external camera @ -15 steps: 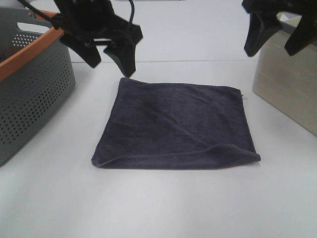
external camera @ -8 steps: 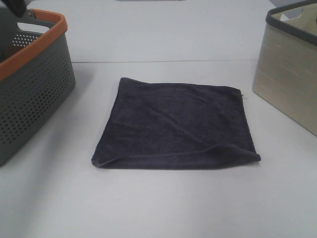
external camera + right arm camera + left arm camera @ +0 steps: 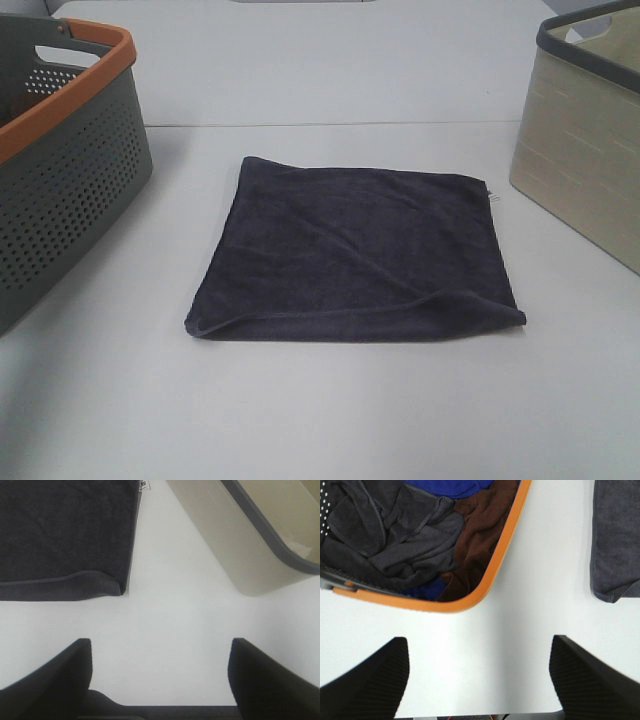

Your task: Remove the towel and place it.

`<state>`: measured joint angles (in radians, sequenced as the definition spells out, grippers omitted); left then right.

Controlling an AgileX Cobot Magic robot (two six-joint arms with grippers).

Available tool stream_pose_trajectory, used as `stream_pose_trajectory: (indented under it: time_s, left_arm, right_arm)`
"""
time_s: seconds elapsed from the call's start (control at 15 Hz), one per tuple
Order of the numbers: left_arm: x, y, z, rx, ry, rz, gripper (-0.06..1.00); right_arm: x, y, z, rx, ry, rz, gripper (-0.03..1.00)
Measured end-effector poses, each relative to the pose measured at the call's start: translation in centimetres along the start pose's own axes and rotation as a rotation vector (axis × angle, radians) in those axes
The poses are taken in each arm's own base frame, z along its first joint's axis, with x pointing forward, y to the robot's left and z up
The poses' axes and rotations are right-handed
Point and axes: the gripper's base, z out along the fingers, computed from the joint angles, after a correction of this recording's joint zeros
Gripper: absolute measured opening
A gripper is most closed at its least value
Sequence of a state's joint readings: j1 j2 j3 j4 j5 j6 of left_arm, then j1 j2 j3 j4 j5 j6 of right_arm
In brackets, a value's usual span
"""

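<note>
The dark navy towel (image 3: pixel 355 250) lies flat in the middle of the white table, folded roughly square, with a small white tag (image 3: pixel 492 198) at its far right corner. Neither arm shows in the exterior high view. In the left wrist view my left gripper (image 3: pixel 479 680) hangs open over bare table, with the towel's edge (image 3: pixel 616 540) off to one side. The right wrist view shows my right gripper (image 3: pixel 160 680) open above bare table, apart from the towel's corner (image 3: pixel 65 535). Nothing is held by either gripper.
A grey perforated basket with an orange rim (image 3: pixel 60 170) stands at the left; the left wrist view shows dark, brown and blue cloths (image 3: pixel 415 535) inside it. A beige bin with a dark rim (image 3: pixel 585 140) stands at the right, its inside (image 3: pixel 290 510) looking bare.
Both arms, which hung over the towel's far corners a second ago, have pulled out of the exterior high view. The towel has not moved.
</note>
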<state>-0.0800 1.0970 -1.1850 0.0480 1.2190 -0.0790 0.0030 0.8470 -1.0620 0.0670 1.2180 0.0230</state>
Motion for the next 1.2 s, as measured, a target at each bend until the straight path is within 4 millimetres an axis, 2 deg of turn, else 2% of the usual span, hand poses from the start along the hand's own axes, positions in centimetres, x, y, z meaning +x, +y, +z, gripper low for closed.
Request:
stream_pose_trajectory:
  time_s: [0.27,0.33,0.4,0.47,0.6,0.87,1.0,1.2]
  left_arm:
    - [6.3,0.6,-2.6,0.000,-0.086,-0.003,0.73]
    - [7.0,0.6,-2.6,-0.003,-0.091,-0.002,0.73]
    - [8.7,0.9,-2.6,-0.016,-0.101,0.001,0.73]
    - [12.3,1.4,-2.5,-0.050,-0.162,0.007,0.73]
    - [15.2,1.9,-2.5,-0.082,-0.273,0.015,0.73]
    - [19.7,2.3,-1.8,-0.087,-0.431,0.012,0.73]
    - [21.5,2.2,-1.6,-0.067,-0.501,0.005,0.73]
    - [22.3,1.6,-1.5,0.012,-0.575,-0.004,0.73]
  right_arm:
    - [7.2,-0.3,-1.1,0.001,-0.102,0.000,0.67]
    - [8.0,-0.3,-1.0,0.005,-0.111,-0.008,0.67]
    - [9.5,-0.5,-0.6,0.013,-0.122,-0.026,0.67]
    - [12.1,-0.6,0.0,0.016,-0.160,-0.056,0.67]
    - [14.4,-0.8,0.5,0.017,-0.214,-0.084,0.67]
    - [17.2,-0.9,1.6,0.016,-0.382,-0.110,0.67]
    - [17.3,-0.8,1.6,0.003,-0.422,-0.108,0.67]
    - [17.3,-0.6,1.8,-0.022,-0.420,-0.126,0.67]
